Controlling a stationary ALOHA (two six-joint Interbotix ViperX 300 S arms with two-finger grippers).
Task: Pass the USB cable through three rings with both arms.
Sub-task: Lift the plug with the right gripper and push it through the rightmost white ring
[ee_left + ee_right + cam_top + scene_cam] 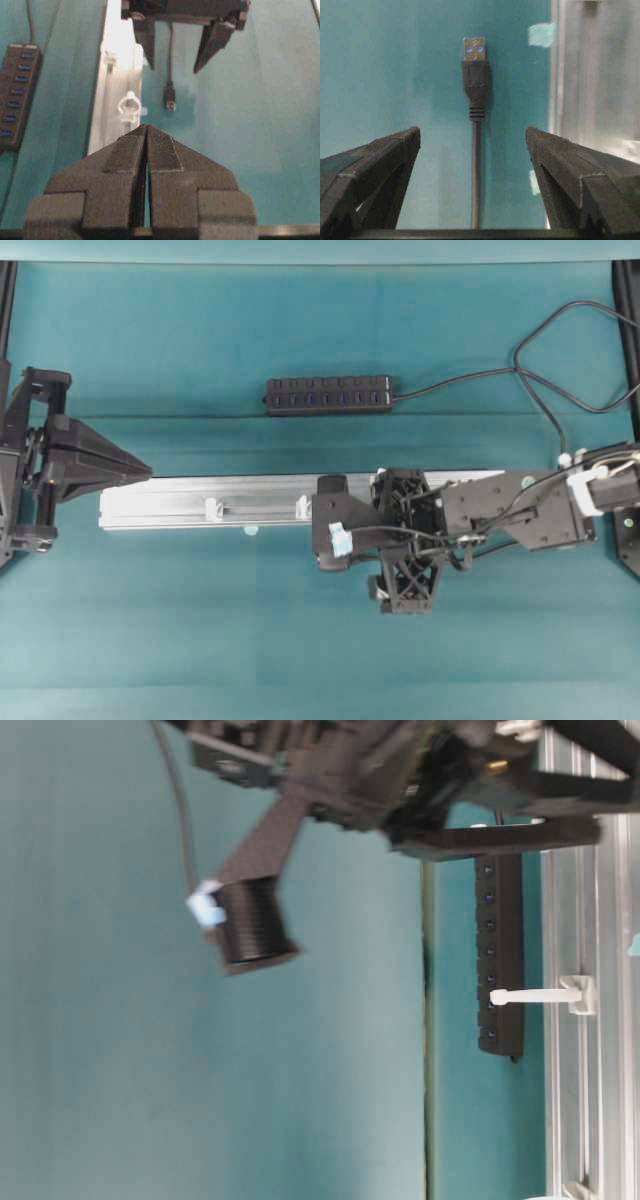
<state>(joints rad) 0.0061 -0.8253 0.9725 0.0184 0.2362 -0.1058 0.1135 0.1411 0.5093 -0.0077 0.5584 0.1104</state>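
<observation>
Right tool [472, 145] spread wide, straddling the USB cable [476, 165], which lies flat on the tabletop [395, 60] just beside the rail [590, 75]. Left tool [146, 145] pressed together, idle. Lower squarely, pinch behind the plug, keep the tip aimed at the nearest ring [128, 106]

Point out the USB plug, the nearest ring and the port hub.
USB plug [476, 75]: right wrist view, on its black body.
Ring [129, 106]: left wrist view, on the loop's rim.
Port hub [330, 395]: overhead view, middle of the bar.
</observation>
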